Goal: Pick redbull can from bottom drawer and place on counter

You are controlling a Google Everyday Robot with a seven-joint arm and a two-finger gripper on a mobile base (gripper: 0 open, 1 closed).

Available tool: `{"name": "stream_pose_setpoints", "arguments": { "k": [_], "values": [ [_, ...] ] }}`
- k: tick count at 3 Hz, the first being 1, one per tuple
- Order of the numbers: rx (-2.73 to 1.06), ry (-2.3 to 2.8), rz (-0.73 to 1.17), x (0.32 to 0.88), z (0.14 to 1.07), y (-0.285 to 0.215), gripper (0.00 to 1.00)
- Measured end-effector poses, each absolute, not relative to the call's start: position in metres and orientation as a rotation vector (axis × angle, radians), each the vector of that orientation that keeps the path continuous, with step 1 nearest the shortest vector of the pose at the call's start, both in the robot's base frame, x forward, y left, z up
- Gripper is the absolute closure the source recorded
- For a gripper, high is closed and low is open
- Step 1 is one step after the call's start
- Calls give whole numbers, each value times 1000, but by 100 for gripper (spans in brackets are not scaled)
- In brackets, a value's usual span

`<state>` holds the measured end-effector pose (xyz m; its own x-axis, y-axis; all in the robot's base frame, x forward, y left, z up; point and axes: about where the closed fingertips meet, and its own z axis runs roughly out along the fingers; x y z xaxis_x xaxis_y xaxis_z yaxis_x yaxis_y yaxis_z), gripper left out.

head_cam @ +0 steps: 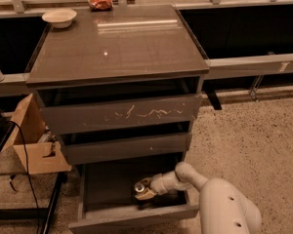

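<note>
Down in the bottom drawer (pixel 105 182), the gripper (pixel 145 190) is right up against the redbull can (pixel 138 187), near the front right. Can't tell if it's actually clamped on. Can's not lifted, so the whole move up to the counter (pixel 117 48) is left.

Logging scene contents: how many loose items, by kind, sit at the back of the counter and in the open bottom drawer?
Bowls: 1, white bowl at the back left corner of the counter
Snack packets: 1, red packet at the back edge
Cans: 1, redbull can in the bottom drawer, with the end effector at it
Total: 3
</note>
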<state>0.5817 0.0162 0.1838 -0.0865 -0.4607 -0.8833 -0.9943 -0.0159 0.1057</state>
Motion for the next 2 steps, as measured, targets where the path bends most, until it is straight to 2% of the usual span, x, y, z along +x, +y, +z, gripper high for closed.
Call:
{"name": "stream_pose_setpoints", "arguments": {
  "k": [2],
  "values": [
    [-1583, 1585, 977, 571, 251, 23, 100]
  ]
}}
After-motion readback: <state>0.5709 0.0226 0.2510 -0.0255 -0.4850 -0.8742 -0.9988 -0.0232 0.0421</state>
